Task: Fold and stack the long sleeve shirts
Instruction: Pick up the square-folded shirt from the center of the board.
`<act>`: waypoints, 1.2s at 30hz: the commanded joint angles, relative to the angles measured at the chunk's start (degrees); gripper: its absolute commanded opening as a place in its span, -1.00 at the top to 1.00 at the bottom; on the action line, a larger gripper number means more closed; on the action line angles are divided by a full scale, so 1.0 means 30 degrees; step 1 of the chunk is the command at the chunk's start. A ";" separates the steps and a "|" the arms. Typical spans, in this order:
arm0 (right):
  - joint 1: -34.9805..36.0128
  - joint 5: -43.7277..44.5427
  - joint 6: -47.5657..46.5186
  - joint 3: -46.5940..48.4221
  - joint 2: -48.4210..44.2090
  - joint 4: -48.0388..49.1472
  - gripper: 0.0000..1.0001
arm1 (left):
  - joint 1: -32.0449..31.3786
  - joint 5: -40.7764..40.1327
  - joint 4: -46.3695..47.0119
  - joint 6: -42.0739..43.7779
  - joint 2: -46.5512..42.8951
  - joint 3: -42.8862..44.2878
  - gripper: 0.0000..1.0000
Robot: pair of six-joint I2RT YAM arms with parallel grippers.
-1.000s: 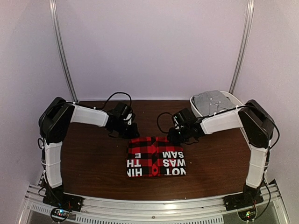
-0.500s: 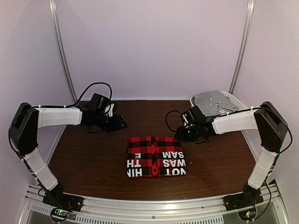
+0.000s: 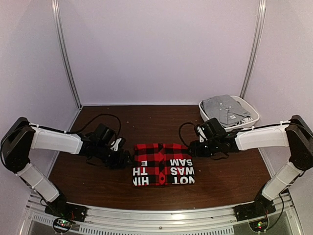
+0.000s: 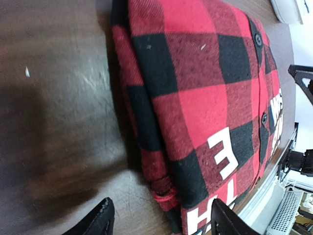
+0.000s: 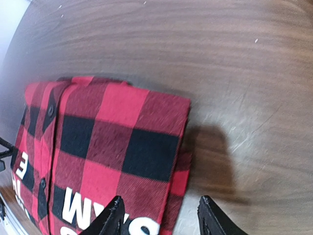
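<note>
Both arms reach low and inward across the table (image 3: 90, 182), flanking the folded red-and-black shirt (image 3: 164, 164) lying flat mid-table, long axis left-right, white lettering toward the near edge; left gripper (image 3: 128, 158) and right gripper (image 3: 190, 149) spread, empty.

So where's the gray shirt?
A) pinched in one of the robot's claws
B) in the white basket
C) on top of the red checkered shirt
B: the gray shirt lies in the white basket at the far right of the table, well apart from the folded red checkered shirt.
</note>
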 commanded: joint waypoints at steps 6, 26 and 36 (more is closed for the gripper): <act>0.1045 -0.0109 0.0828 -0.1112 -0.0575 0.0399 -0.05 | -0.0831 0.0555 0.2528 -0.1447 0.1411 -0.0006 -0.40; 0.1417 -0.0149 0.1475 -0.2054 -0.0432 0.1500 -0.04 | -0.1622 0.1039 0.6389 -0.4364 0.3111 -0.0958 0.60; 0.1959 -0.0019 0.1647 -0.1732 -0.0304 0.1651 -0.04 | -0.0786 -0.1129 0.0101 -0.0868 0.1528 0.1456 1.00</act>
